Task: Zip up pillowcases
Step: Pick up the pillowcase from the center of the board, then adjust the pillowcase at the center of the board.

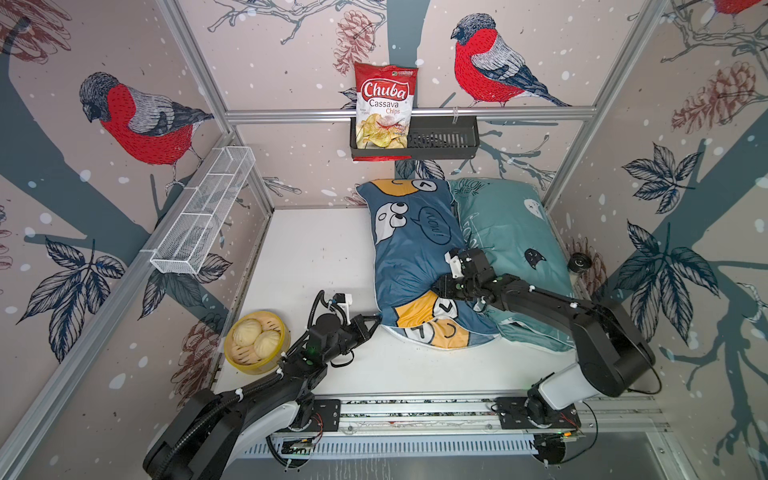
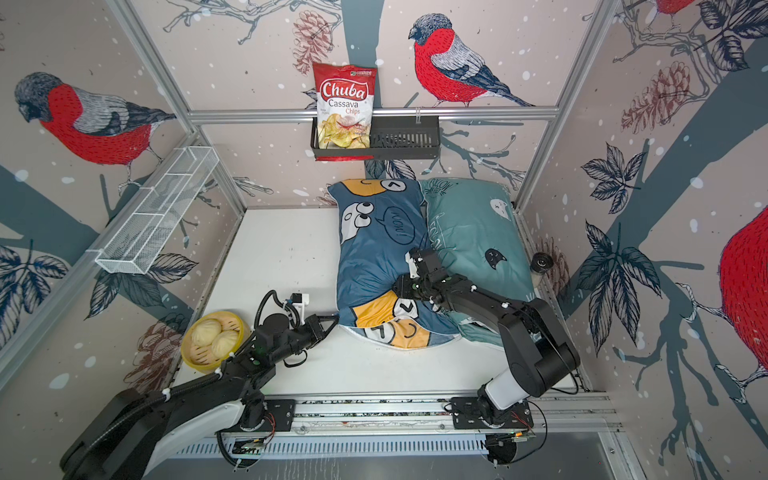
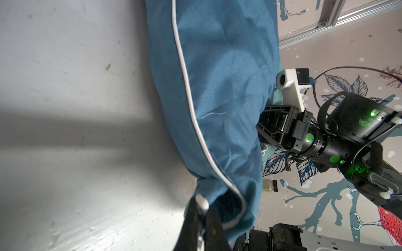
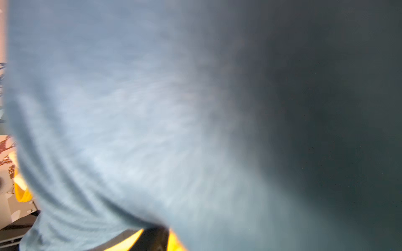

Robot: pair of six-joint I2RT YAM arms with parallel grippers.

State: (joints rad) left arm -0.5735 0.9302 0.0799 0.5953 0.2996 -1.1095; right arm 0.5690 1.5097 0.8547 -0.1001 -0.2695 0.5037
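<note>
Between the fingers (image 3: 189,221) of the left gripper (image 3: 201,208) sits the white piping (image 3: 187,93) at a corner of the blue case (image 3: 217,76); the jaws are pressed together on that piped edge, with loose cloth bunched just past the tips; in both top views the left gripper (image 1: 376,321) (image 2: 335,319) meets the blue case (image 1: 409,253) (image 2: 374,257) at its near corner, low over the table (image 1: 316,249) (image 2: 282,257), and the case stretches away from the tips toward the back wall, orange and white cartoon faces up; behind the left gripper, just beside its arm, stands a yellow steamer (image 1: 249,368) (image 2: 199,363) with two buns (image 1: 247,332) (image 2: 205,332) — apart from the case; the right gripper (image 1: 439,286) (image 2: 398,286) lies across the middle of the blue case, its tips sunk in a deep crease of the cloth; the jaws are hidden there in both top views, and the right wrist view gives only the blurred blue case (image 4: 130,130) filling the picture, with one dark finger (image 4: 152,239) against orange print at the edge — they stand about half open and are opening, but I cannot tell whether they have cloth between them; behind the right gripper, under its wrist and forearm, lies the teal case (image 1: 507,232) (image 2: 469,232), touching the blue case along one long side, small cat faces up; well beyond both grippers a bag of chips (image 1: 384,104) (image 2: 343,104) stands in a black rack (image 1: 444,141) (image 2: 405,139) on the back wall
</note>
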